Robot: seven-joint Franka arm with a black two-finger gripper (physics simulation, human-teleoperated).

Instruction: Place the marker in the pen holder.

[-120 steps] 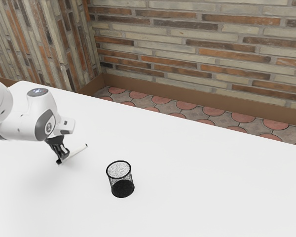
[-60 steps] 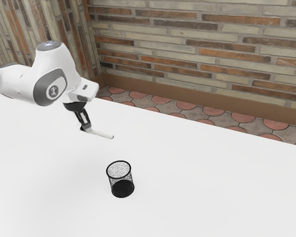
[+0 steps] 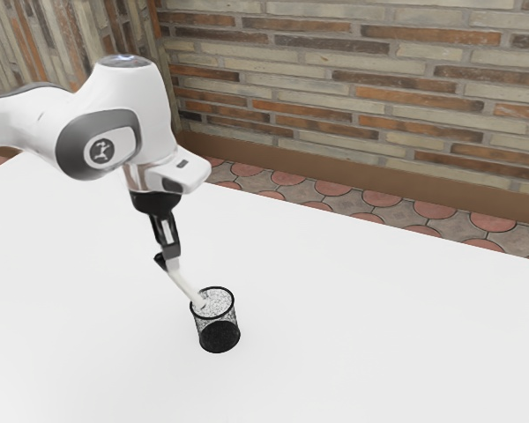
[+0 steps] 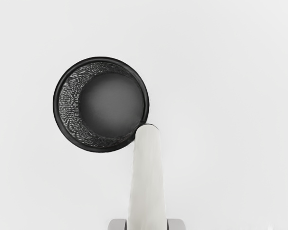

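Note:
My gripper is above the table beside the pen holder, on its side toward the exterior view's left, shut on the white marker. The marker slants down from the fingers, its far end at the holder's rim in the exterior view. In the wrist view the marker is held between both fingertips of the gripper, and its tip overlaps the rim's edge. The black mesh pen holder stands upright; its round opening faces up in the wrist view, where the holder shows a dark bottom.
The white table extends around the pen holder. Beyond its far edge lie a patterned tile floor and a brick wall.
My hand has moved from the exterior view's left toward the pen holder, carrying the marker. The marker now tilts down more steeply, its far end at the rim. The holder has not moved.

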